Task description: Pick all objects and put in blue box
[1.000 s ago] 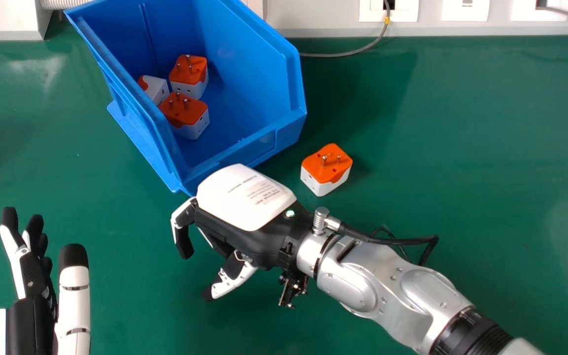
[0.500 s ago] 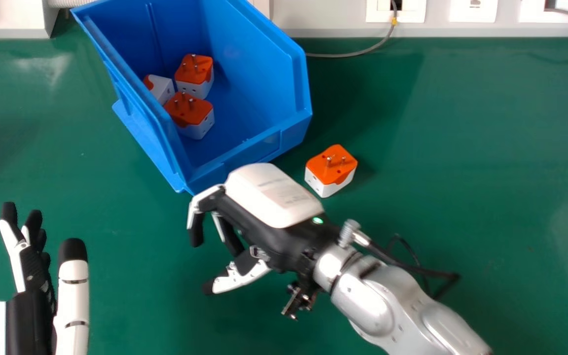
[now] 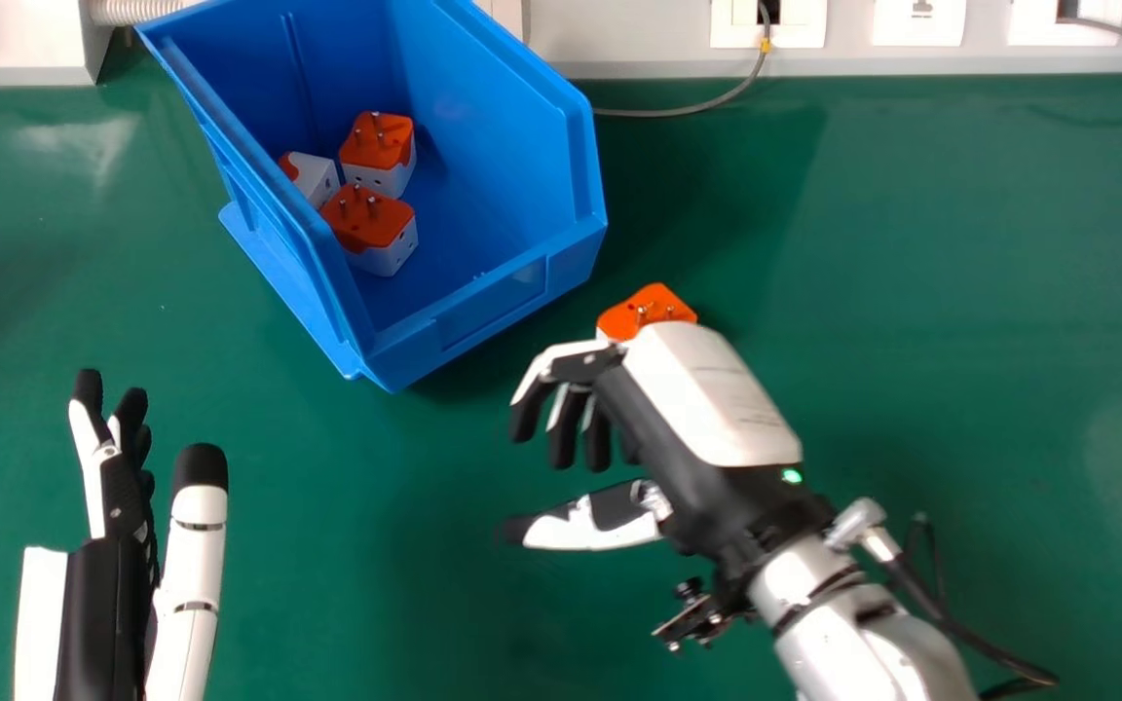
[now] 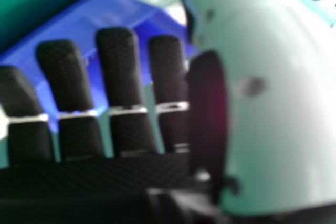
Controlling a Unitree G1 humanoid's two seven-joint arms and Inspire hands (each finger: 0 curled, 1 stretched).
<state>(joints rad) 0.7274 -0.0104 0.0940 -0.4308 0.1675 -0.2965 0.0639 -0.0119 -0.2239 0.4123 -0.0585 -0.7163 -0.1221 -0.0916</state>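
Rightward from the blue box (image 3: 493, 297), my right hand (image 3: 702, 414) has moved, now partly covering one plug adapter (image 3: 654, 298).
My left hand (image 3: 120, 492) idles, fingers released; three adapters (image 3: 366, 222) are in the box, so I judge one remains, on the green surface (image 3: 931, 292); my right fingers hang loose, grasping nothing; wall sockets (image 3: 919, 25) line the back.
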